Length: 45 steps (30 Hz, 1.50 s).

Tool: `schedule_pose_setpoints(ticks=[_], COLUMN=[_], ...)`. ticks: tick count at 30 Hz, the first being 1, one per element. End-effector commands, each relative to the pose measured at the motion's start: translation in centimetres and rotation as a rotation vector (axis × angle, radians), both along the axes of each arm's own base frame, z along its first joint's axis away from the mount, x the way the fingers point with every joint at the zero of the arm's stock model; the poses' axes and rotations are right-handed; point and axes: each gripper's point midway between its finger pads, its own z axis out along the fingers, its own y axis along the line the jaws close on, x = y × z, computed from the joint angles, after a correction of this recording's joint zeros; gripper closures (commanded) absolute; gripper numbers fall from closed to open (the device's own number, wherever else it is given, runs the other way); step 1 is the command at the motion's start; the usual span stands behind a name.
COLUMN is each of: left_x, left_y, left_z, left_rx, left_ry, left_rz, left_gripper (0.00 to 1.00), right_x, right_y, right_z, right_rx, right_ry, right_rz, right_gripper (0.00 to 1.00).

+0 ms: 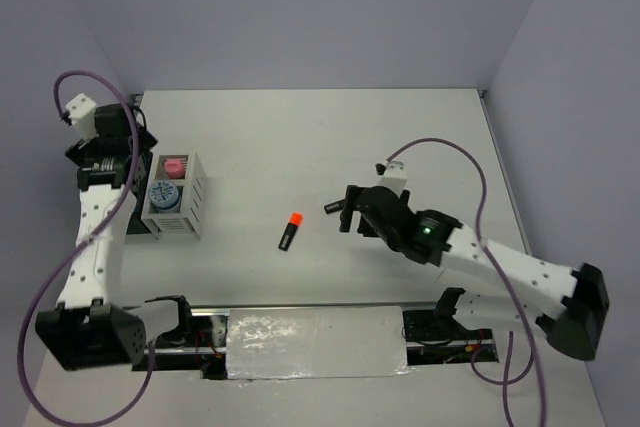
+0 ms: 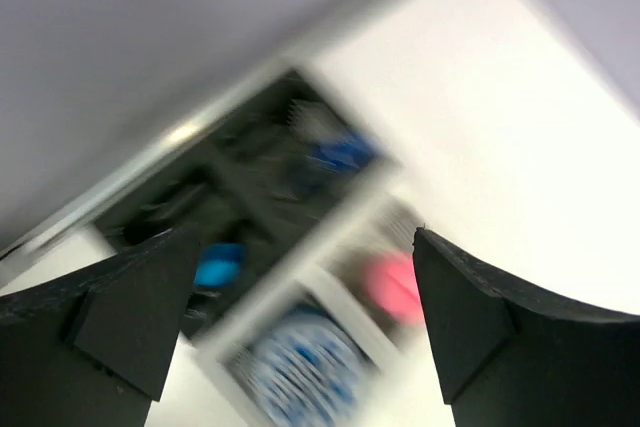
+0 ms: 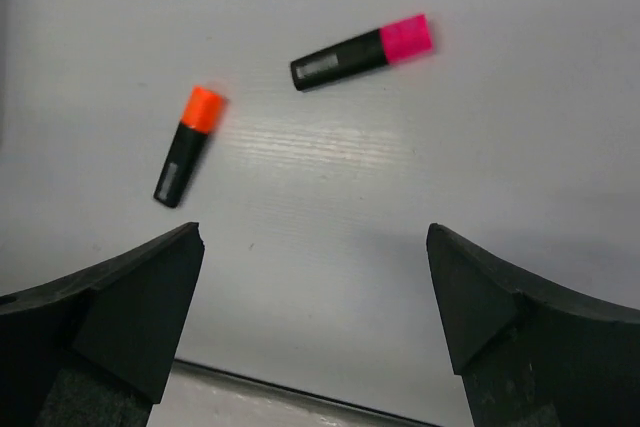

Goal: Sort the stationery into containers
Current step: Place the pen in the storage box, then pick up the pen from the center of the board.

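An orange-capped highlighter point(image 1: 290, 231) lies on the white table; the right wrist view shows it point(image 3: 187, 145) beside a pink-capped highlighter point(image 3: 362, 52). My right gripper point(image 1: 340, 215) point(image 3: 315, 287) is open and empty, hovering just right of them. The white slotted box point(image 1: 186, 209) holds a pink jar point(image 1: 174, 164) and a blue-white tin point(image 1: 163, 193). My left gripper point(image 1: 128, 147) point(image 2: 305, 287) is open and empty above the box and the black pen holder point(image 2: 250, 187), which holds blue-capped items point(image 2: 218, 265). The left wrist view is blurred.
Purple-grey walls close in the table at the back and both sides. A strip of shiny plastic point(image 1: 315, 342) lies at the near edge between the arm bases. The right arm's purple cable point(image 1: 450, 152) loops above the table.
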Motion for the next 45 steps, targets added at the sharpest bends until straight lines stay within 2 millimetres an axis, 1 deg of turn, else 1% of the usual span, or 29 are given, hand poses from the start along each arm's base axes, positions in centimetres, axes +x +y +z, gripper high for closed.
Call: schedule_pose_setpoints(ticks=[1, 2, 3, 4, 5, 6, 7, 8, 9, 10, 11, 12, 13, 15, 17, 18, 19, 21, 22, 24, 26, 34, 35, 37, 39, 41, 43, 44, 45], left_x=[2.7, 2.0, 1.8, 1.2, 0.0, -0.6, -1.2, -2.3, -2.8, -3.7, -4.1, -4.4, -5.0, -5.3, -5.3, -5.3, -5.2, -5.2, -5.2, -5.2, -5.2, -5.3, -5.3, -5.3, -5.3, -5.4, -5.5, -5.4, -5.5], left_y=[-8.6, -10.4, -14.0, -15.3, -16.7, -18.0, -18.5, -18.8, -19.4, -19.4, -19.5, -19.8, -20.0, -20.7, -21.1, -21.5, -21.7, -21.7, -21.7, -21.6, -21.9, -22.3, -22.2, -22.2, -22.2, -22.4, -22.3, -22.1, -22.0], left_z=[4.4, 5.8, 6.0, 5.5, 6.2, 6.0, 4.6, 4.9, 4.4, 3.4, 2.9, 1.7, 2.1, 2.7, 2.5, 2.5, 2.3, 2.4, 2.3, 2.3, 2.3, 2.4, 2.3, 2.3, 2.3, 2.3, 2.3, 2.4, 2.4], left_rx=[0.011, 0.026, 0.009, 0.004, 0.004, 0.002, -0.006, 0.006, -0.002, 0.007, 0.007, -0.002, -0.001, -0.003, -0.011, -0.023, -0.028, -0.025, -0.025, -0.02, -0.024, -0.025, -0.022, -0.021, -0.022, -0.023, -0.02, -0.014, -0.014], left_ry=[-0.139, -0.177, -0.195, -0.193, -0.228, -0.234, -0.21, -0.237, -0.24, -0.252, -0.262, -0.258, -0.279, -0.308, -0.306, -0.303, -0.3, -0.291, -0.291, -0.291, -0.296, -0.296, -0.291, -0.289, -0.286, -0.29, -0.29, -0.292, -0.29], left_rz=[-0.475, -0.557, -0.69, -0.752, -0.821, -0.88, -0.914, -0.941, -0.982, -0.998, -1.005, -1.024, -1.038, -1.077, -1.1, -1.121, -1.129, -1.131, -1.131, -1.131, -1.146, -1.174, -1.171, -1.172, -1.175, -1.186, -1.179, -1.169, -1.167], left_gripper=[0.01, 0.01, 0.01, 0.01, 0.01, 0.01, 0.01, 0.01, 0.01, 0.01, 0.01, 0.01, 0.01, 0.01, 0.01, 0.01, 0.01, 0.01, 0.01, 0.01, 0.01, 0.01, 0.01, 0.01, 0.01, 0.01, 0.01, 0.01, 0.01], right_x=[2.0, 2.1, 2.7, 3.1, 3.7, 4.4, 4.8, 5.5, 6.4, 6.6, 7.4, 8.2, 8.9, 10.2, 11.0, 11.3, 12.0, 12.2, 12.4, 12.3, 11.8, 11.1, 10.7, 10.5, 10.2, 10.1, 10.0, 9.4, 8.8], right_y=[-1.2, -1.0, -0.4, -0.2, 0.3, 0.3, 0.2, 0.6, -0.1, -0.6, -0.4, -1.2, -0.9, -1.1, -1.2, -1.2, -0.4, -0.1, 0.8, 1.6, 2.7, 3.7, 3.8, 4.0, 3.8, 3.8, 4.0, 3.9, 3.9], right_z=[-1.4, -2.0, -2.7, -3.1, -3.1, -4.4, -5.0, -4.9, -6.5, -6.9, -6.8, -7.7, -7.9, -8.8, -9.5, -10.9, -10.4, -10.9, -11.4, -11.6, -11.9, -14.1, -14.9, -15.6, -16.9, -17.5, -18.0, -18.2, -18.5], right_rx=[-0.001, -0.005, -0.012, 0.023, 0.038, 0.035, 0.024, 0.03, 0.007, -0.01, 0.004, 0.001, 0.032, 0.059, 0.062, 0.029, 0.039, 0.004, -0.003, 0.003, 0.012, -0.009, -0.04, -0.049, -0.065, -0.074, -0.072, -0.079, -0.07], right_ry=[0.075, 0.096, 0.116, 0.129, 0.132, 0.157, 0.174, 0.184, 0.217, 0.245, 0.248, 0.266, 0.275, 0.31, 0.337, 0.366, 0.372, 0.395, 0.408, 0.411, 0.408, 0.485, 0.499, 0.516, 0.538, 0.543, 0.553, 0.558, 0.574], right_rz=[-0.307, -0.341, -0.378, -0.441, -0.464, -0.528, -0.556, -0.581, -0.647, -0.683, -0.711, -0.757, -0.761, -0.792, -0.814, -0.818, -0.812, -0.821, -0.808, -0.799, -0.794, -0.838, -0.838, -0.842, -0.844, -0.836, -0.816, -0.801, -0.809], right_gripper=[0.0, 0.0, 0.0, 0.0, 0.0, 0.01, 0.02, 0.02, 0.03, 0.05, 0.07, 0.08, 0.09, 0.11, 0.14, 0.15, 0.16, 0.16, 0.16, 0.17, 0.17, 0.19, 0.19, 0.2, 0.21, 0.27, 0.48, 0.65, 1.0])
